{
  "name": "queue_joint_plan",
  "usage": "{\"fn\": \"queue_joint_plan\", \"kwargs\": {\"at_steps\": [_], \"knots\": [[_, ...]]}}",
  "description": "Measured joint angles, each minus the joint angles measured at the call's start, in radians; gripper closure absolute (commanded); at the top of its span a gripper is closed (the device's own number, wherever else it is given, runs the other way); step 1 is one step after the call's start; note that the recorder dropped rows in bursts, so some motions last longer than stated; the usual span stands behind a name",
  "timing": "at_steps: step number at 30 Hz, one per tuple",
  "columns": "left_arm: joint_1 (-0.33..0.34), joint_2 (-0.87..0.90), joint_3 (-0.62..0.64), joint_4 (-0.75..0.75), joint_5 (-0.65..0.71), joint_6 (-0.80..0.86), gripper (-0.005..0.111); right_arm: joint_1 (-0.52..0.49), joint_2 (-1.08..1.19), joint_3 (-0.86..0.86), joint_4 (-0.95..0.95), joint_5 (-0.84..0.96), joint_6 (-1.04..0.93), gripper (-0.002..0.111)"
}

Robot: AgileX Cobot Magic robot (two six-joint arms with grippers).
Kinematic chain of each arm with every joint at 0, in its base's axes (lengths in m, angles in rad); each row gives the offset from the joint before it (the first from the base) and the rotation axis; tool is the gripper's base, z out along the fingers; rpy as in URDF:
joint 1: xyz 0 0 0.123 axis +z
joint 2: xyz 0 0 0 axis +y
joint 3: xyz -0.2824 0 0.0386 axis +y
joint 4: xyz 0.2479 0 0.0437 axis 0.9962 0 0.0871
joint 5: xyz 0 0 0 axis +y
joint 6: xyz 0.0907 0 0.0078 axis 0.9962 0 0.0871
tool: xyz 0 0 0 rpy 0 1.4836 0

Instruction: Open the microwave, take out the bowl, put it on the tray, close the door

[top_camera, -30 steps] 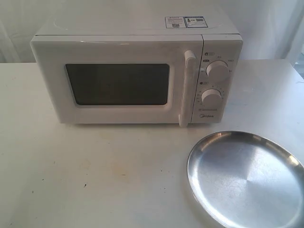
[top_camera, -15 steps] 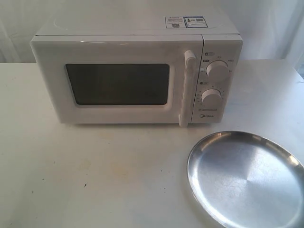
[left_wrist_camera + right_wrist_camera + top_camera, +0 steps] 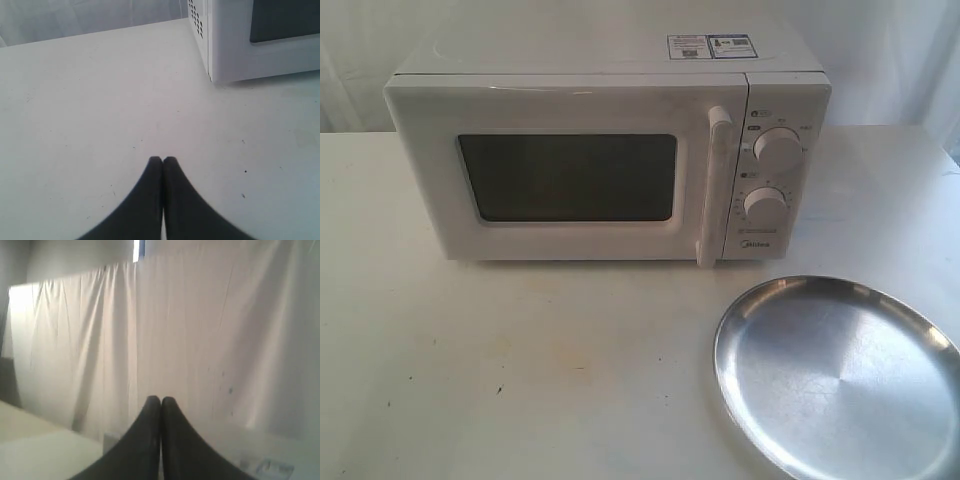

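microwave: a white boxy countertop unit. It stands on the table across the upper middle of the exterior view, its front facing the camera.
door: white, shut flush with the front of the cabinet.
window: a dark rectangle with rounded corners set in the door, too dark to see through.
handle: a vertical white bar just right of the window, running almost the full height of the door.
knobs: two round white dials, one above the other, on the narrow panel at the right end of the front.
stickers: small printed labels on the top, toward the upper right.
tray: a large, round, shallow plate of shiny silver metal with a raised rim and fine scratches. It lies flat in the lower right of the exterior view, apart from the microwave and cut off by the frame edges.
table: white, with faint stains.
left gripper: two dark fingers pressed tip to tip with nothing between them. It hangs over bare table near a front corner of the microwave, whose side wall shows vent holes.
right gripper: fingers likewise closed on nothing, facing a creased white curtain.
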Motion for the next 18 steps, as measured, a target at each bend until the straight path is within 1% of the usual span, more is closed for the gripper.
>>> {"fn": "queue_joint_plan", "kwargs": {"at_steps": [5, 7, 9, 13, 18], "knots": [[0.0, 0.0, 0.0, 0.0, 0.0, 0.0, 0.107, -0.004, 0.431, -0.015, -0.078, -0.11, -0.113, 0.108], [0.0, 0.0, 0.0, 0.0, 0.0, 0.0, 0.107, -0.003, 0.59, -0.015, -0.077, -0.141, -0.184, 0.108], [0.0, 0.0, 0.0, 0.0, 0.0, 0.0, 0.107, -0.003, 0.757, -0.015, -0.092, -0.205, -0.308, 0.108], [0.0, 0.0, 0.0, 0.0, 0.0, 0.0, 0.107, -0.003, 0.985, -0.015, -0.116, -0.346, -0.568, 0.108], [0.0, 0.0, 0.0, 0.0, 0.0, 0.0, 0.107, -0.003, 1.179, -0.017, -0.065, -0.367, -0.799, 0.108]]}}
